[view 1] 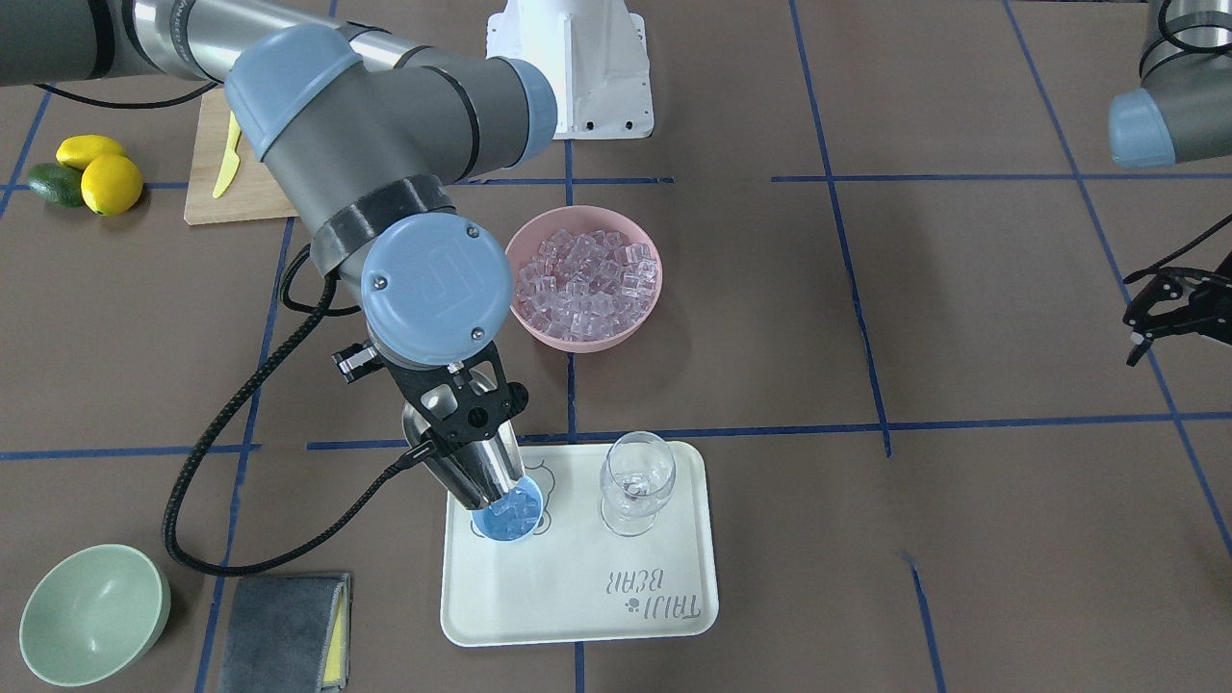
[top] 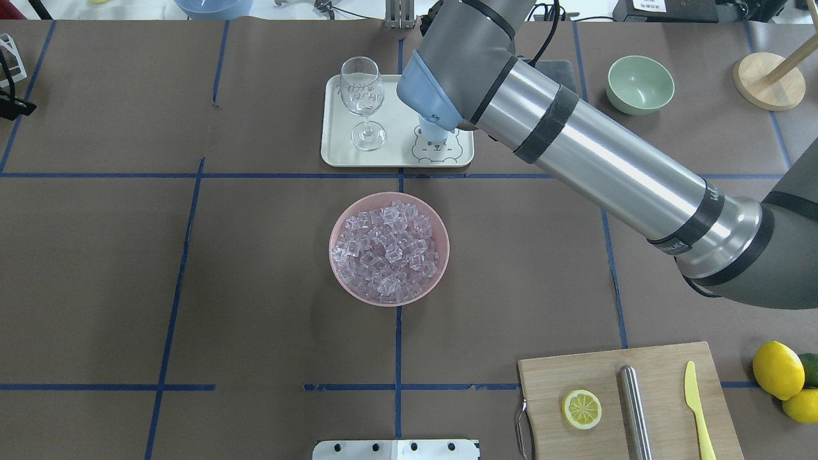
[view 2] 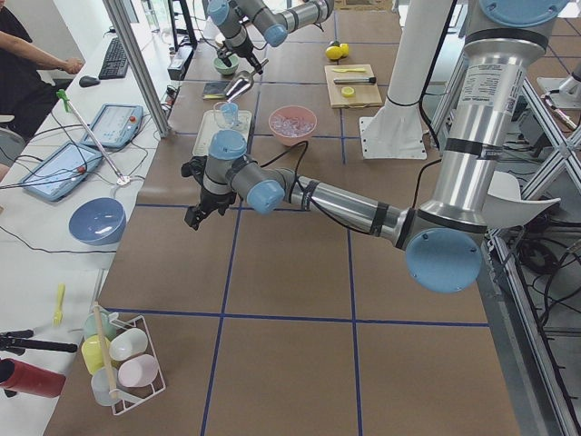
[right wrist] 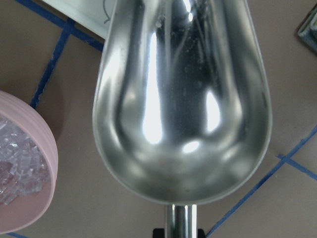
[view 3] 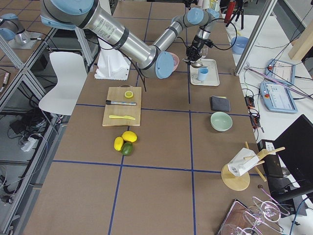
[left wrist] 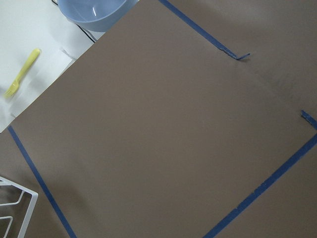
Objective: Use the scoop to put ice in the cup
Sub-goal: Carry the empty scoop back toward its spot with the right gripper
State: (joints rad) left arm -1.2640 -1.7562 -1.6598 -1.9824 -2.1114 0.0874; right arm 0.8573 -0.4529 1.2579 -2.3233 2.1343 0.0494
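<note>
Scoop: shiny steel, tipped steeply mouth-down, with its lip right at the cup's rim. The face of the trough in the right wrist view is bare and gleaming.
Right claw: closed tight on the scoop's thin rod handle, holding the scoop up over the tray's end on the robot's right.
Cup: light blue, upright on the tray, standing on the bear drawing. Several cubes sit in it just below the scoop's mouth.
Ice: most of it is heaped in the pink bowl, and a smaller lot lies in the cup.
Pink bowl: at the middle of the counter, between the robot's base and the tray, and not touching the tray.
Tray: cream-coloured, lying at the middle of the counter's far edge, on the operators' side.
Wine glass: clear, upright on the same tray, beside the cup but not touching it.
Left claw: hovering over bare counter towards the counter's left end, well away from the tray. It is holding nothing, and its fingers look spread apart.
</note>
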